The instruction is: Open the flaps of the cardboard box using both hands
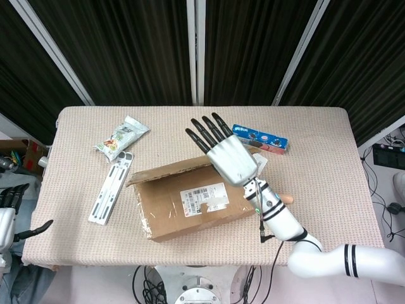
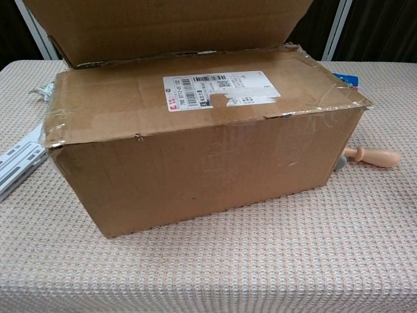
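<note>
The cardboard box sits mid-table. Its far flap stands raised, nearly upright. The near flap, bearing a white shipping label, lies flat across the top. My right hand is lifted above the box's far right corner, fingers spread and pointing away, holding nothing; whether it touches the flap I cannot tell. The chest view does not show this hand. My left hand hangs off the table's left edge, fingers apart and empty.
A snack bag and a white flat rail lie left of the box. Behind the right hand lies a blue cookie pack. A wooden handle pokes out at the box's right side.
</note>
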Available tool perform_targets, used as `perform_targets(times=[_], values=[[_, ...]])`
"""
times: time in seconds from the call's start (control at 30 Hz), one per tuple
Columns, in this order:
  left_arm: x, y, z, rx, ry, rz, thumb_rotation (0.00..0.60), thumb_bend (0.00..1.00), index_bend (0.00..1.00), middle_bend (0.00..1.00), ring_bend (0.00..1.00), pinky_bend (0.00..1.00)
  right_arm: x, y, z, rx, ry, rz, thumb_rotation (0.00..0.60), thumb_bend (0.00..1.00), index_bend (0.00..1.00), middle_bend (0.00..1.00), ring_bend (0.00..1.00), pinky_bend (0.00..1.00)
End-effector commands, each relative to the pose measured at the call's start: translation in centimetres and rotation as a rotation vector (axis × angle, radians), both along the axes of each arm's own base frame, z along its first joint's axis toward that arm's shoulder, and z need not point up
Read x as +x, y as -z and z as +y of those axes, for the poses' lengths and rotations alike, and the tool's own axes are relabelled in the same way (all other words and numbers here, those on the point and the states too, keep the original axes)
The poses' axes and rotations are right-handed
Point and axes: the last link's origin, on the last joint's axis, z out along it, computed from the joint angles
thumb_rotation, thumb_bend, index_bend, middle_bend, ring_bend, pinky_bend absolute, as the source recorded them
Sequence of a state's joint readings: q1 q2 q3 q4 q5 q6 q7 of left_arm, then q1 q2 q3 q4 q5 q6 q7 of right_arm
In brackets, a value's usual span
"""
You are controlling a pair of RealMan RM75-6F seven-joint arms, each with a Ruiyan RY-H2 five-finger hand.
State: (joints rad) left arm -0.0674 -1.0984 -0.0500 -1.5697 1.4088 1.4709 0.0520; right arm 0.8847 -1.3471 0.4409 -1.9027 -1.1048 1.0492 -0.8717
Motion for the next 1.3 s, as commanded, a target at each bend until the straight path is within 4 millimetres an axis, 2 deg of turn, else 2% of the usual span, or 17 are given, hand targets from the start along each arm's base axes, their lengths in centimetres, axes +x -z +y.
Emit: perform_targets(times=[0.03,0.23,0.43,0.57,0.7,0.8,0.9,1.0,1.03,1.17,1.3], values=[[-0.3,-0.3,-0.1,0.006,-0.010,0.004,0.201,0.00,0.10,0.12,0.11,0.21,3.1,0.8,-2.8,-0.068,-0.012,0.036,0.600,0.18,0.00,0.00,0.00,0.00],[-0.8,-1.2,-0.1,0.014,-0.031,0.019,0.204,0.00,0.10,0.12,0.11,0.21,5.9,4.2,-6.4,-0.149,-0.027,0.046,0.600,0.18,0.00,0.00,0.00,0.00],[-1.2,-1.3,0.0,0.015,-0.048,0.017,0.203,0.00,0.10,0.12,0.11,0.21,7.2,6.7,-8.2,-0.177,-0.027,0.043,0.600,0.18,0.00,0.00,0.00,0.00],[-1.3,-1.2,0.2,0.015,-0.053,0.012,0.201,0.00,0.10,0.12,0.11,0.21,7.2,7.0,-7.8,-0.141,-0.051,-0.011,0.600,0.19,0.00,0.00,0.00,0.00],[-1.4,-1.2,0.3,0.013,-0.059,0.007,0.212,0.00,0.10,0.12,0.11,0.21,6.7,5.6,-6.9,-0.108,-0.091,-0.071,0.600,0.25,0.00,0.00,0.00,0.00],[-1.3,-1.0,0.3,0.011,-0.059,0.003,0.218,0.00,0.10,0.12,0.11,0.21,6.1,4.2,-6.2,-0.064,-0.111,-0.109,0.600,0.34,0.00,0.00,0.00,0.00],[-1.2,-0.8,0.3,0.006,-0.056,-0.003,0.218,0.00,0.10,0.12,0.11,0.21,5.3,3.3,-5.2,0.032,-0.106,-0.139,0.600,0.48,0.00,0.00,0.00,0.00],[-1.0,-0.4,0.5,-0.003,-0.051,-0.007,0.218,0.00,0.10,0.12,0.11,0.21,4.1,3.1,-3.8,0.209,-0.058,-0.163,0.600,0.69,0.01,0.12,0.00,0.00],[-1.0,-0.2,0.5,-0.006,-0.050,-0.008,0.218,0.00,0.10,0.12,0.11,0.21,3.6,3.2,-3.4,0.283,-0.026,-0.158,0.600,0.73,0.04,0.15,0.00,0.00],[-0.8,0.3,0.7,-0.018,-0.043,-0.007,0.234,0.00,0.10,0.12,0.11,0.21,2.4,3.5,-2.7,0.508,0.100,-0.116,0.600,0.79,0.22,0.25,0.00,0.00],[-0.8,0.2,0.8,-0.017,-0.045,-0.005,0.237,0.00,0.10,0.12,0.11,0.21,2.2,4.0,-2.8,0.594,0.161,-0.079,0.600,0.86,0.26,0.26,0.00,0.00]])
